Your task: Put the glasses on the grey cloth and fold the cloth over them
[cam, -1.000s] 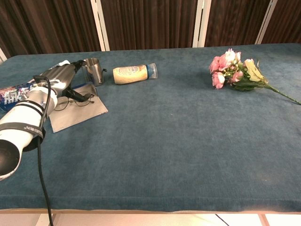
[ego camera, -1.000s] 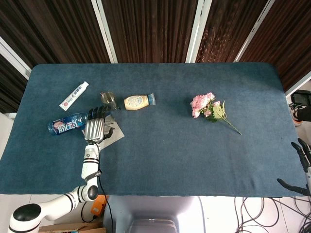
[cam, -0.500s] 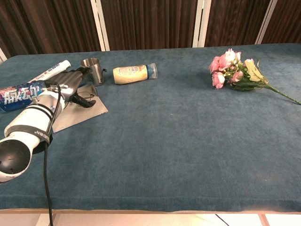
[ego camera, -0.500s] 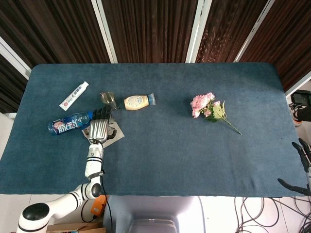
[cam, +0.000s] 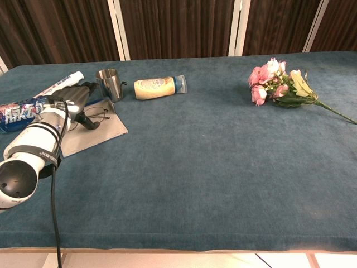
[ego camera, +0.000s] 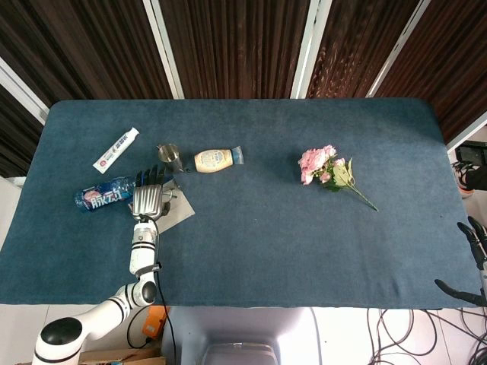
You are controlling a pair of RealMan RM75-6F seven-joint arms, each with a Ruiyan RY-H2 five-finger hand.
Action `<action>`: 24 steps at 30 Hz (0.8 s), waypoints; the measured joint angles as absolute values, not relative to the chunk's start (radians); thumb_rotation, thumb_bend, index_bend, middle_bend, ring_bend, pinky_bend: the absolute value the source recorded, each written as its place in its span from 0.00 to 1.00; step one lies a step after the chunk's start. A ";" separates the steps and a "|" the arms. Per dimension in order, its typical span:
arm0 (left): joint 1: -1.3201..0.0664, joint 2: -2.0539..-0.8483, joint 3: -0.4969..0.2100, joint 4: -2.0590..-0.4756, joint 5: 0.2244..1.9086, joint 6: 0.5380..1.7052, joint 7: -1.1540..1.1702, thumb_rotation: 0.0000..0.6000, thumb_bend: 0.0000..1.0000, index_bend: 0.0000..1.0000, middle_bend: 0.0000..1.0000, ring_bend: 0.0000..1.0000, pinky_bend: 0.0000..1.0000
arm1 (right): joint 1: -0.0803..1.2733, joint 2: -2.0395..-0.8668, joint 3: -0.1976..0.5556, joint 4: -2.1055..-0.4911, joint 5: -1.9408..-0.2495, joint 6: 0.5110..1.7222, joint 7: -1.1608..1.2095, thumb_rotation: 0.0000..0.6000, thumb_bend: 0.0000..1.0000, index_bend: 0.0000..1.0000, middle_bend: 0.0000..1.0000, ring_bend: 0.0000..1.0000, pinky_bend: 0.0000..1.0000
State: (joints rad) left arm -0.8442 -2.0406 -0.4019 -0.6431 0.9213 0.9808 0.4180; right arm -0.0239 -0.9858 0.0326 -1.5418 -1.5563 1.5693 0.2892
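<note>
The grey cloth (cam: 97, 134) (ego camera: 179, 214) lies flat at the table's left. The thin-rimmed glasses (cam: 99, 115) (ego camera: 172, 197) lie on its far part. My left hand (cam: 71, 101) (ego camera: 148, 198) hovers over the cloth's left edge, palm down, fingers (cam: 81, 90) stretched out and apart, thumb close to the glasses' left side. I see nothing gripped in it. My right hand (ego camera: 473, 258) hangs off the table's right edge in the head view, fingers apart and empty.
A steel cup (cam: 109, 81) stands just beyond the cloth. A blue-labelled water bottle (cam: 19, 110) lies left of the hand, a toothpaste tube (cam: 58, 84) behind it. A mayonnaise bottle (cam: 159, 86) lies on its side mid-left. Pink flowers (cam: 276, 81) lie far right.
My left hand reached right over the glasses half a second ago and has now drawn back left to the cloth's edge. The glasses and cloth lie where they were.
</note>
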 measured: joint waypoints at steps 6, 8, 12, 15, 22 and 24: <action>-0.851 -2.057 -0.414 -0.598 0.932 0.994 0.390 1.00 0.28 0.03 0.00 0.00 0.02 | -0.023 -0.986 0.032 -1.542 -1.556 1.568 0.287 1.00 0.13 0.00 0.00 0.00 0.00; -0.852 -2.058 -0.415 -0.596 0.933 0.994 0.387 1.00 0.29 0.03 0.00 0.00 0.02 | -0.023 -0.986 0.032 -1.542 -1.556 1.568 0.286 1.00 0.13 0.00 0.00 0.00 0.00; -0.849 -2.056 -0.413 -0.593 0.951 1.010 0.370 1.00 0.30 0.05 0.00 0.00 0.02 | -0.023 -0.987 0.032 -1.543 -1.558 1.568 0.285 1.00 0.13 0.00 0.00 0.00 0.00; -0.836 -2.046 -0.404 -0.628 0.969 1.029 0.349 1.00 0.30 0.09 0.00 0.00 0.02 | -0.025 -0.986 0.031 -1.544 -1.561 1.573 0.289 1.00 0.13 0.00 0.00 0.00 0.00; -0.761 -1.972 -0.339 -0.882 1.057 1.127 0.316 1.00 0.30 0.26 0.01 0.00 0.02 | -0.024 -0.986 0.027 -1.543 -1.569 1.571 0.286 1.00 0.13 0.00 0.00 0.00 0.00; -0.737 -1.941 -0.318 -0.986 1.072 1.145 0.324 1.00 0.30 0.29 0.02 0.00 0.02 | -0.024 -0.987 0.024 -1.544 -1.576 1.573 0.284 1.00 0.13 0.00 0.00 0.00 0.00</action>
State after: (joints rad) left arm -0.7367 -1.9407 -0.3177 -0.9861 1.0716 1.1453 0.3240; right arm -0.0243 -0.9866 0.0236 -1.5439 -1.5756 1.5730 0.2839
